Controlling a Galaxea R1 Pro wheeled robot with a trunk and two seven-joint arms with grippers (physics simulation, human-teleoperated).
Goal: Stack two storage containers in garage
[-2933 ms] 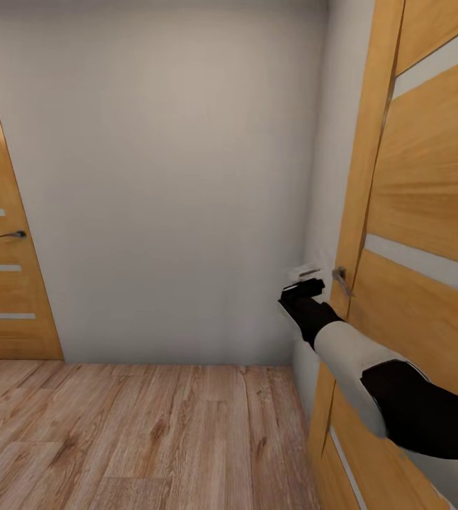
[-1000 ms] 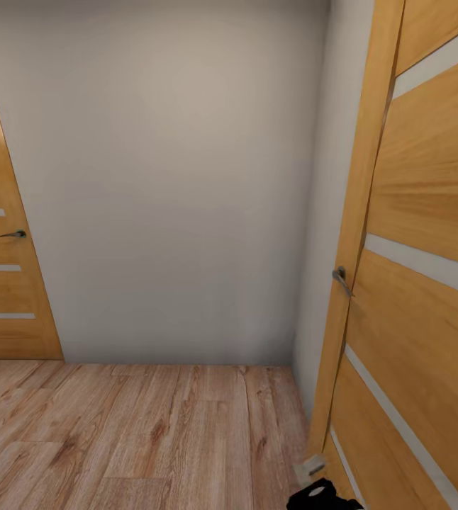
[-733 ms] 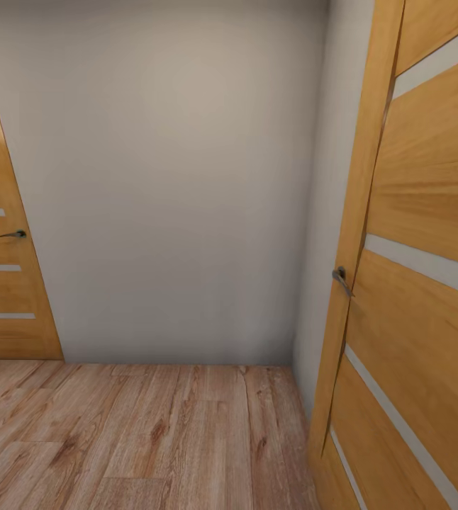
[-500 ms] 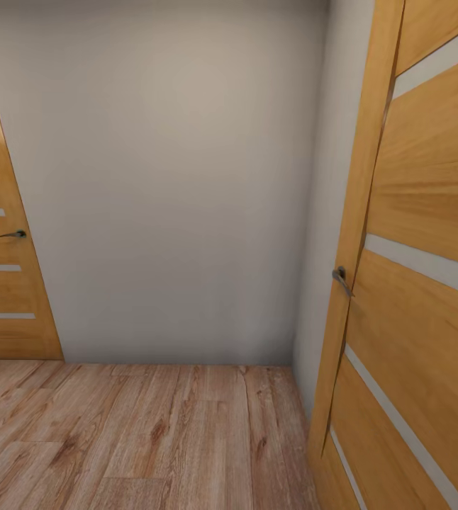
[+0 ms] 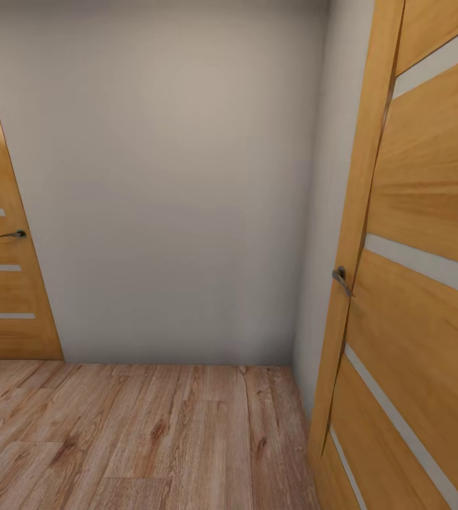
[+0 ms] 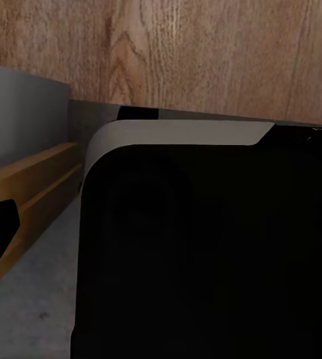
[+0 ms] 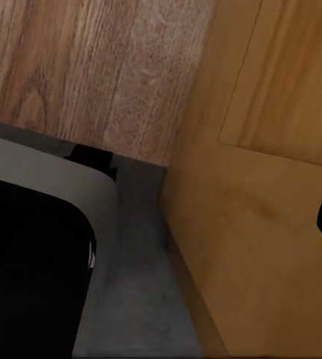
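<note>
Orange wood makes up the near door [image 5: 427,283] at the right of the head view, standing wide open with its panelled face turned toward the camera; pale horizontal strips cross its panels, and a dark metal handle [image 5: 340,278] sits on its edge about halfway up; a second door [image 5: 2,234] of the same orange wood stands at the far left, shut flat in its wall, with its own small handle [image 5: 13,234] and the same pale strips; between the two doors runs a plain pale grey wall [image 5: 165,184], meeting a side wall in a corner just beside the near door; the floor [image 5: 144,432] is light wood plank, its boards running away from the camera toward the wall. In the left wrist view a large black body with a pale grey rounded edge [image 6: 206,247] blocks most of the frame, with wood plank behind it and an orange wood strip beside it; whether the left end effector is spread or pressed together cannot be told. In the right wrist view the same kind of black, grey-edged body [image 7: 34,262] sits beside an orange wood panel [image 7: 258,187] and plank flooring; the right end effector's state cannot be told either. The two red-orange boxes are nowhere among these walls, doors and boards.
</note>
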